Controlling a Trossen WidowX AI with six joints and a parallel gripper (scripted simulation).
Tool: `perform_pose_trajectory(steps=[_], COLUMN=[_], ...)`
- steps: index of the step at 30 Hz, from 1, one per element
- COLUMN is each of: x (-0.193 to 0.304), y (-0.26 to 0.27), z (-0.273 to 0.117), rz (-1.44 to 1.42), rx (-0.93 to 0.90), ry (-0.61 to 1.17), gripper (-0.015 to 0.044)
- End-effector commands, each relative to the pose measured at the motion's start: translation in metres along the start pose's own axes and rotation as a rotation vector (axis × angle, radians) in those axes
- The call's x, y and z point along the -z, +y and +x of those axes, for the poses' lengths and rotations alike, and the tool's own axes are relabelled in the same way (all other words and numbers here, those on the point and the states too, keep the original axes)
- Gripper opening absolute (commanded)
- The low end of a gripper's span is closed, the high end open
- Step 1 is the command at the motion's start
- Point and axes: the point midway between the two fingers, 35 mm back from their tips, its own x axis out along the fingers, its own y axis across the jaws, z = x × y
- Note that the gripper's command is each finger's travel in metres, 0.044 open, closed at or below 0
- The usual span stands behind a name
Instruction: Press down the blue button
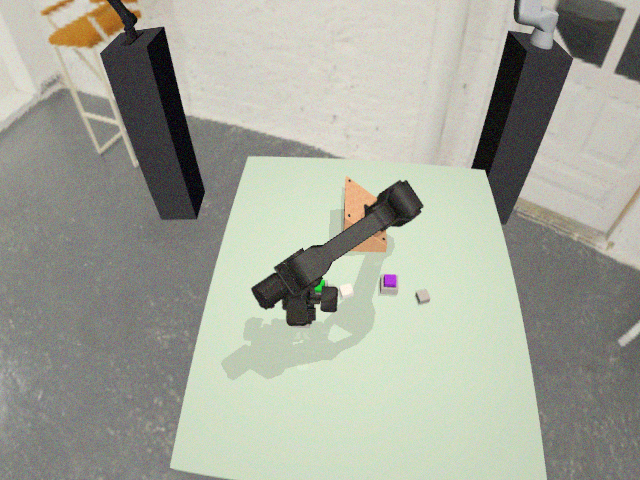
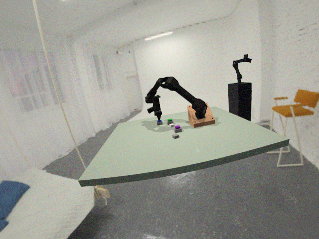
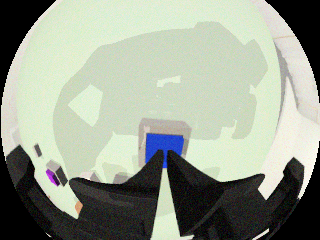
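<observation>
The blue button [image 2: 160, 121] [image 3: 162, 142] has a square blue cap in a grey housing. In the top view the arm hides its cap. My gripper [image 2: 159, 119] [image 3: 164, 154] is shut and empty, pointing down. Its tips are at the blue cap, over its near part in the wrist view, and appear to touch it. How far the cap is pressed down cannot be told.
The green button [image 1: 320, 285] [image 2: 169, 120] is close by the gripper, partly under the arm in the top view. A white block [image 1: 346, 290] [image 2: 172, 125], the purple button [image 1: 390, 280] [image 2: 177, 127] [image 3: 52, 177] and a grey block [image 1: 422, 296] [image 2: 175, 136] stand farther along.
</observation>
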Motion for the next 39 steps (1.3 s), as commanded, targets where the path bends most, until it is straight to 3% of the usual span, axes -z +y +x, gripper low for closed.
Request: perform_pose_trajectory(steps=[1,12,16,21,24,35,39], x=[0.001,0.001,0.001,0.001,-0.009,-0.022,0.001], y=[0.001,0.001,0.0,0.0,0.025,0.222,0.289], z=[0.001,0.001,-0.028,-0.031,-0.04,-0.083,-0.09], rz=[0.008,0.008,0.008,0.008,0.011,0.019,0.018], rx=[-0.005,-0.005,-0.003,-0.004,0.005,0.026,0.014], ry=[0.0,0.0,0.0,0.0,0.001,-0.005,-0.005], gripper=[0.002,0.002,0.002,0.002,0.0099,0.0387,0.04])
